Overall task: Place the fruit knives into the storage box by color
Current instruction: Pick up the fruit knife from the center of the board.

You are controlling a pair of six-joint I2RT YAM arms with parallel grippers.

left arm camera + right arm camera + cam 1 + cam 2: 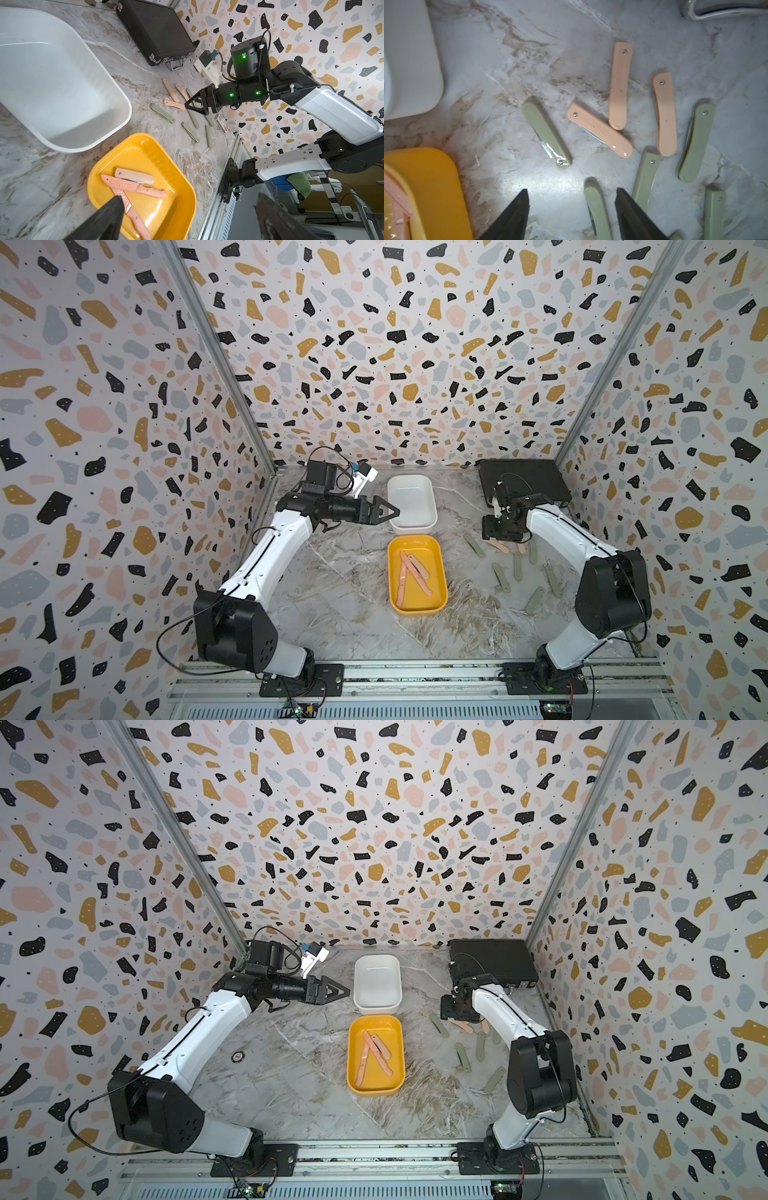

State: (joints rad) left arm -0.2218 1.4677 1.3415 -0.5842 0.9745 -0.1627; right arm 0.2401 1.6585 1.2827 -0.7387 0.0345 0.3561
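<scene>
The right gripper (572, 195) hangs with its jaws apart and empty over the loose fruit knives (619, 85), scattered toward the table's (340, 605) right edge. Three pink knives (600, 129) lie just beyond its tips, with green knives (547, 135) around them. It seems to be lining up on a pink one: the yellow box (417, 611) at mid-table holds three pink ones, while the white box (413, 526) nearer the far edge is empty, likely kept for green. The left gripper (390, 511), spread wide and empty, hovers beside the white box.
</scene>
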